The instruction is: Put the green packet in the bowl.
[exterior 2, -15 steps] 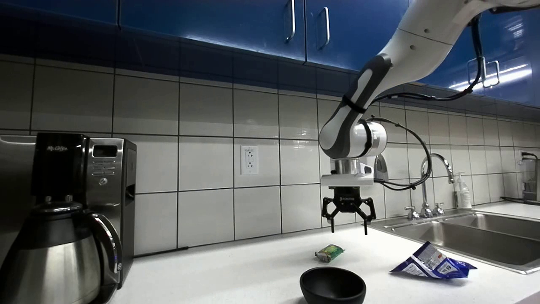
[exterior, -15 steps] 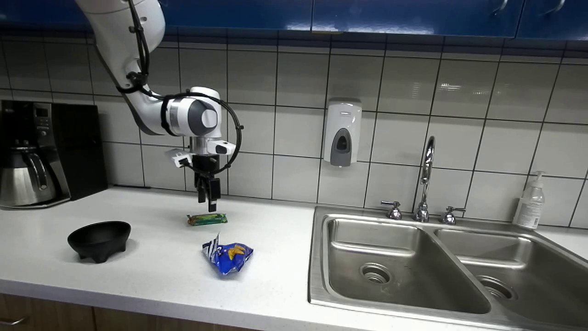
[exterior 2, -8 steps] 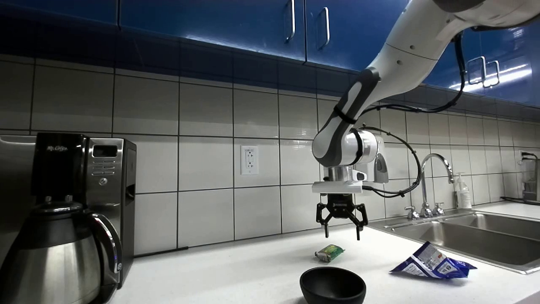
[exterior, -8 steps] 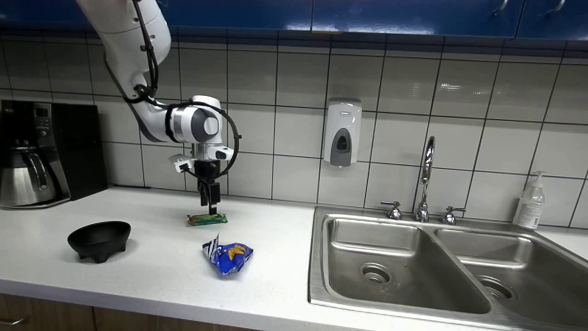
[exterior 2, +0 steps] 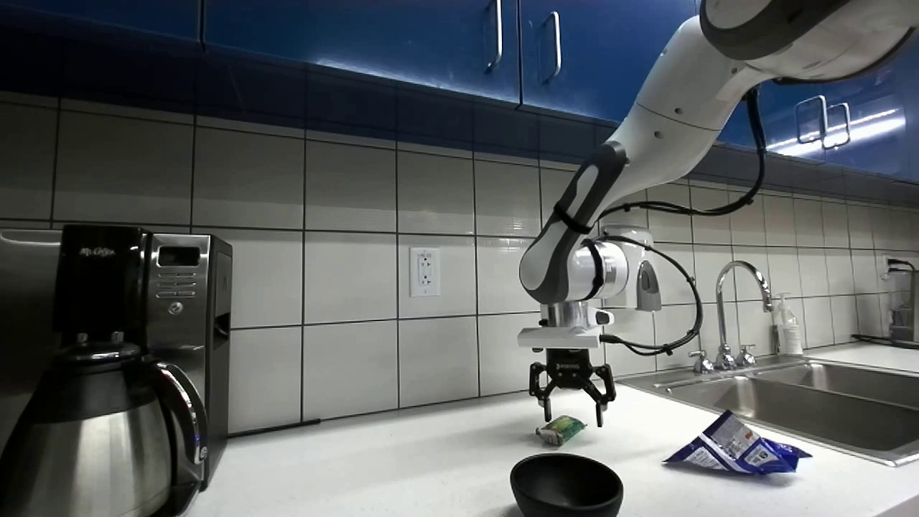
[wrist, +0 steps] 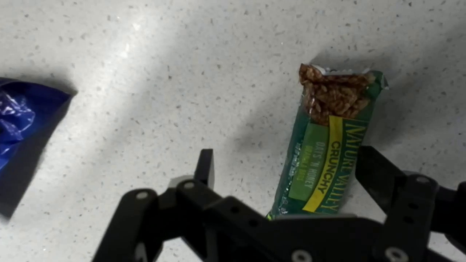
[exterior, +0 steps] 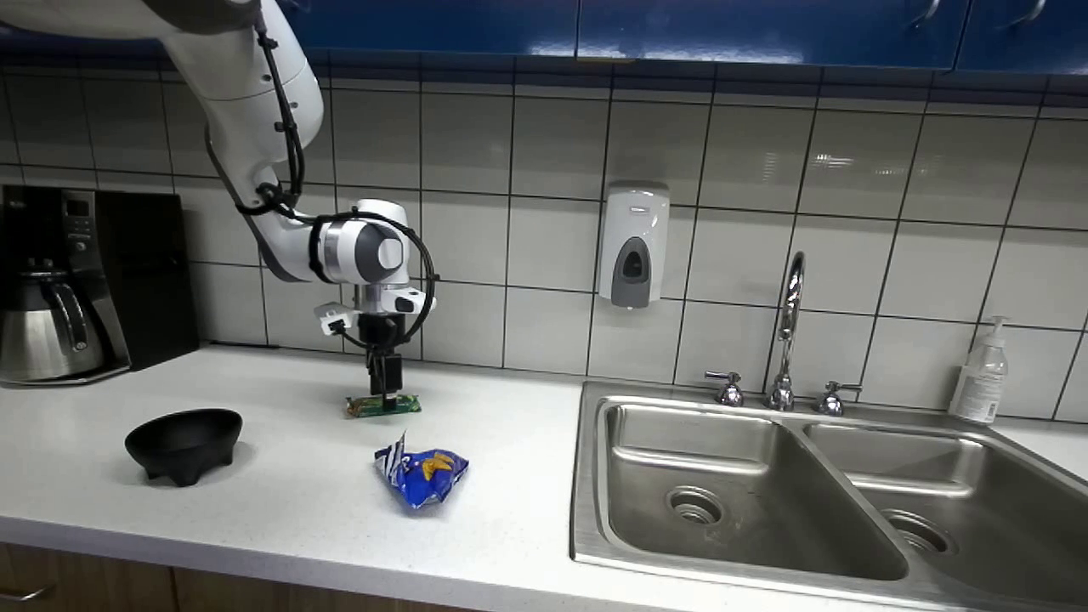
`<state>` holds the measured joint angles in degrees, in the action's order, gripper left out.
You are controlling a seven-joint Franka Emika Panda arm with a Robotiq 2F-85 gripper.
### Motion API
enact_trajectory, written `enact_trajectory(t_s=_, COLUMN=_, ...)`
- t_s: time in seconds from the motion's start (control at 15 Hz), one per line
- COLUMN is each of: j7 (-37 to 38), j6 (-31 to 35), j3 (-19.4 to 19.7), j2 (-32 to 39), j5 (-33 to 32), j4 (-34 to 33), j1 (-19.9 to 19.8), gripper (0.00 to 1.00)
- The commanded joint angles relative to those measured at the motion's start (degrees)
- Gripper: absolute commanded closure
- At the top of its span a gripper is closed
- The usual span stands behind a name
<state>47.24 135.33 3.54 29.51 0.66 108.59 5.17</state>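
The green packet [exterior: 363, 408] is a granola bar lying flat on the counter; it also shows in an exterior view [exterior 2: 561, 431] and in the wrist view [wrist: 324, 156]. My gripper [wrist: 285, 160] is open, its fingers pointing down over the packet. In the wrist view the right finger is close to the packet's right edge, with a wider gap on the left. It is low over the packet in both exterior views [exterior: 388, 399] [exterior 2: 574, 419]. Whether it touches the packet I cannot tell. The black bowl [exterior: 183, 450] stands apart from the packet; it also shows in an exterior view [exterior 2: 528, 499].
A crumpled blue bag [exterior: 422, 478] lies near the packet, and its tip shows in the wrist view [wrist: 22, 112]. A steel sink [exterior: 586, 476] with a faucet [exterior: 790, 331] is beside it. A coffee maker [exterior 2: 143, 373] stands by the tiled wall.
My gripper has moved down toward the green packet and shifted a little left in an exterior view. It has stayed open. The packet, bowl and blue bag have not moved.
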Motion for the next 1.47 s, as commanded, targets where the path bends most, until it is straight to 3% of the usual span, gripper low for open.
enact_trajectory(t_s=0.0, j7=1.9, j6=-1.2, j3=0.8, j2=2.5, j5=1.3, j4=-3.9, j1=0.9, gripper=0.00)
enact_trajectory(t_s=0.4, j7=3.1, j6=-1.4, j3=0.8, j2=4.4, j5=2.0, j4=-6.4, j1=1.0, gripper=0.00)
enact_trajectory(t_s=1.4, j7=1.0, j6=0.1, j3=0.4, j2=3.9, j5=1.9, j4=-4.9, j1=0.7, gripper=0.00)
